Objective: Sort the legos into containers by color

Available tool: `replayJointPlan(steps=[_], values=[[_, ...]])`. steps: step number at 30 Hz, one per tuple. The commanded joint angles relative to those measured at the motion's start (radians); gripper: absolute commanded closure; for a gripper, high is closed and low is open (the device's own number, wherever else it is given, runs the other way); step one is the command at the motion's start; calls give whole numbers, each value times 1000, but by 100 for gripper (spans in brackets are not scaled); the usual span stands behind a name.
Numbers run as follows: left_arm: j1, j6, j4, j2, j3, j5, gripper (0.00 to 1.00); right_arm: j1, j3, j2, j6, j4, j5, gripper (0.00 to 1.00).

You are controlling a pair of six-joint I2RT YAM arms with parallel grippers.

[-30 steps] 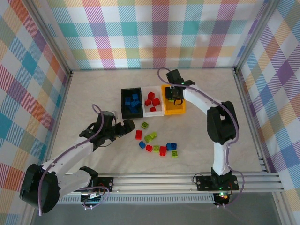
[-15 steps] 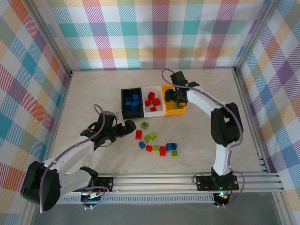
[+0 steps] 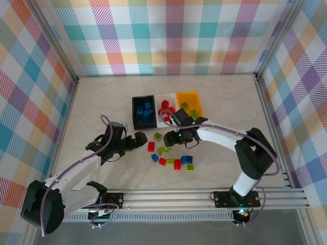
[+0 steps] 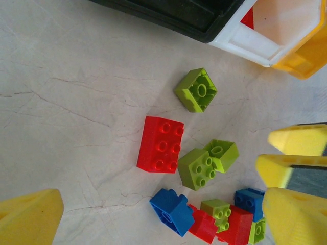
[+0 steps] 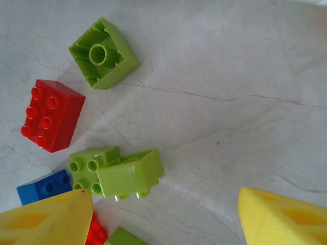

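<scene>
1. The loose legos [image 3: 177, 164] lie on the table [image 3: 102, 102] between the bin row and the near edge, about mid-width. Red, blue and lime green are all mixed together.
2. Closest to the bins is a lime brick [image 3: 158, 136], flipped studs-down with its hollow underside facing up.
3. Just nearward and left of it sits a red brick [image 3: 152, 147], studs up and on its own.
4. Right of the red one there is a lime pair [image 5: 112, 173]: two bricks touching, one studs-up and the other tipped on its side.
5. Nearer the near edge comes a blue brick [image 3: 155, 157], then a tight cluster [image 3: 186, 160] of red, lime and blue pieces pressed against one another.
6. The containers stand in a joined row toward the far edge from the pile. The black bin [image 3: 136, 113] holds blue bricks, the white bin [image 3: 158, 120] holds red ones, and the orange-yellow bin [image 3: 196, 98] holds two lime ones.
7. The right gripper [image 5: 164, 204] hangs over the pile with its fingers spread and nothing between them. Bare table shows in the gap just right of the lime pair.
8. The left gripper [image 3: 141, 139] is at the pile's left side, pointed toward it. Its fingers are wide apart and empty.
</scene>
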Motion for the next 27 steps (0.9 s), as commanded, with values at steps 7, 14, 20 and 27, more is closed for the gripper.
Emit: replayJointPlan(steps=[7, 14, 20, 27], values=[[16, -1, -28, -33, -35, -11, 0, 33, 56, 101, -61, 46, -60, 28], [20, -6, -21, -18, -41, -11, 0, 57, 66, 129, -77, 42, -87, 30], [20, -8, -21, -13, -46, -11, 0, 66, 77, 153, -75, 19, -49, 41], [22, -6, -25, -18, -52, -12, 0, 66, 55, 113, -61, 29, -6, 60]])
